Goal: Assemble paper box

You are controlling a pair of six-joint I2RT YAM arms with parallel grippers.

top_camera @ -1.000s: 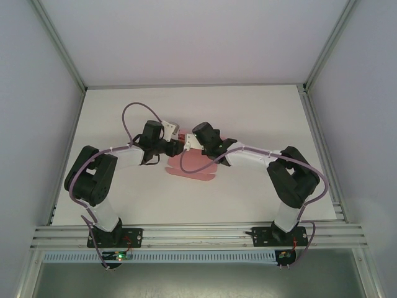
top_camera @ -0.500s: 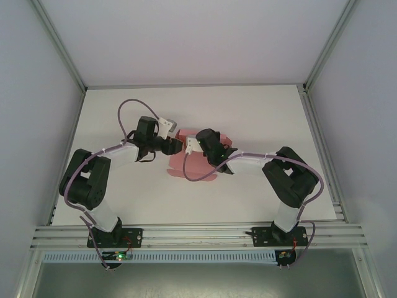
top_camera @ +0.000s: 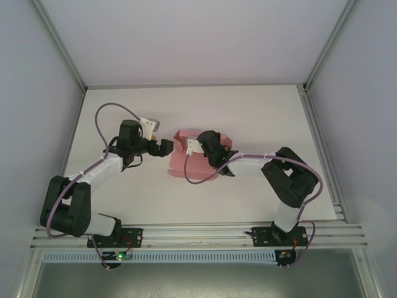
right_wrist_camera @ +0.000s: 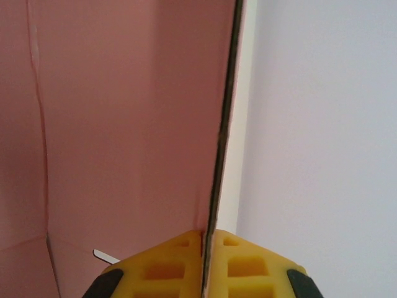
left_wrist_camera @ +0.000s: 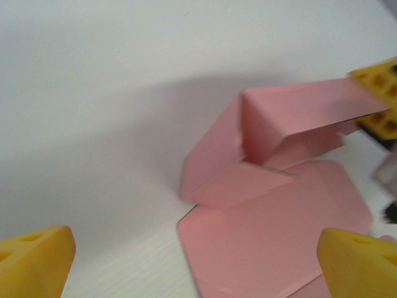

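Note:
The pink paper box (top_camera: 186, 162) lies partly folded mid-table, one wall raised along its back and flat flaps spread toward the front. In the left wrist view the paper box (left_wrist_camera: 279, 230) shows a raised corner panel over a flat sheet. My left gripper (top_camera: 166, 146) hovers just left of it, wide open and apart from it; the left gripper (left_wrist_camera: 198, 267) has nothing between its yellow fingertips (left_wrist_camera: 37, 261). My right gripper (top_camera: 209, 144) sits over the box's back wall. That right gripper (right_wrist_camera: 206, 239) is shut on the edge of an upright pink panel (right_wrist_camera: 124, 124).
The white table (top_camera: 248, 112) stretches behind and to both sides of the box. Aluminium rails (top_camera: 198, 234) run along the near edge by the arm bases. Grey enclosure walls stand left, right and back. A purple cable (top_camera: 102, 115) loops above the left arm.
My left gripper has opened, let go of the box and pulled back to the left, its elbow swinging out. The right gripper has kept its pinch on the panel, shifting only slightly.

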